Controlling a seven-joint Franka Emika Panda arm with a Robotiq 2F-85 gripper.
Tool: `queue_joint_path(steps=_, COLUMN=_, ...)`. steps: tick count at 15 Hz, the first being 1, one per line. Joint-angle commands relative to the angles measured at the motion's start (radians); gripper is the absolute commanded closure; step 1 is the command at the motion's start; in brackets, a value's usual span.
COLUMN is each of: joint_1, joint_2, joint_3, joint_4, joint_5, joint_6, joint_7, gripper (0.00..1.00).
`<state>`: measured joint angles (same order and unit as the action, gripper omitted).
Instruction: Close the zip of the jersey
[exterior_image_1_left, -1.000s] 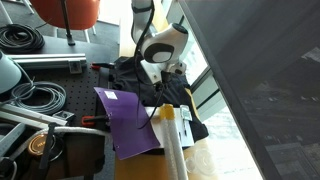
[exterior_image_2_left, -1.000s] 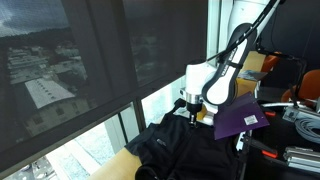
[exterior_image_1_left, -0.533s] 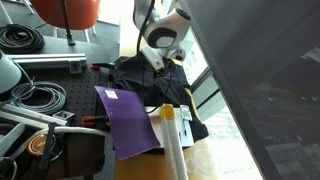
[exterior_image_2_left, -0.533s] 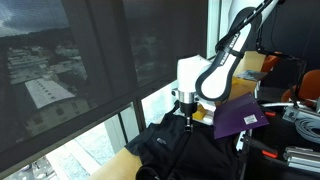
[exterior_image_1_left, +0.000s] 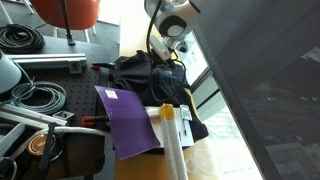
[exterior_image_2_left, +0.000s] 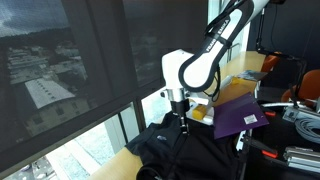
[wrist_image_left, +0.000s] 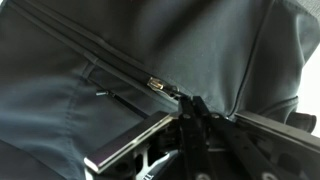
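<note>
The black jersey (exterior_image_1_left: 143, 76) lies rumpled on the table by the window and also shows in an exterior view (exterior_image_2_left: 190, 152). In the wrist view its fabric (wrist_image_left: 70, 120) fills the frame. The zip (wrist_image_left: 100, 55) runs diagonally from upper left down to a small metal slider (wrist_image_left: 157, 84). My gripper (wrist_image_left: 195, 106) is shut, its fingertips pinched together right at the slider's pull tab. In both exterior views the gripper (exterior_image_1_left: 166, 54) (exterior_image_2_left: 181, 112) hangs over the jersey's middle, with its fingertips right down at the fabric.
A flat purple sheet (exterior_image_1_left: 128, 120) (exterior_image_2_left: 240, 116) lies beside the jersey. A white and yellow roll (exterior_image_1_left: 171, 140) stands at the front. Coiled cables (exterior_image_1_left: 22, 38) and an orange chair (exterior_image_1_left: 66, 12) are at the side. The window glass (exterior_image_2_left: 90, 70) is close behind.
The arm has risen and moved along the jersey towards its far end, away from the purple sheet, with the gripper staying shut.
</note>
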<state>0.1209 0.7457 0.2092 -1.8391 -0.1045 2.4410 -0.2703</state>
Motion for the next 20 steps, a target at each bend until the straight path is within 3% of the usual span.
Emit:
queue_joint_path(steps=1, joint_1=-0.01, joint_2=0.059, joint_3=0.054, joint_4=0.092, joint_5=0.047, joint_6=-0.079, joint_7=-0.073, gripper=0.98)
queue_joint_path(steps=6, joint_1=-0.004, joint_2=0.15, joint_3=0.079, joint_4=0.173, joint_5=0.067, joint_6=-0.084, joint_7=-0.126, gripper=0.98)
queue_joint_path(steps=20, joint_1=0.074, joint_2=0.269, joint_3=0.121, joint_4=0.381, joint_5=0.084, joint_6=-0.303, joint_7=-0.146, gripper=0.98)
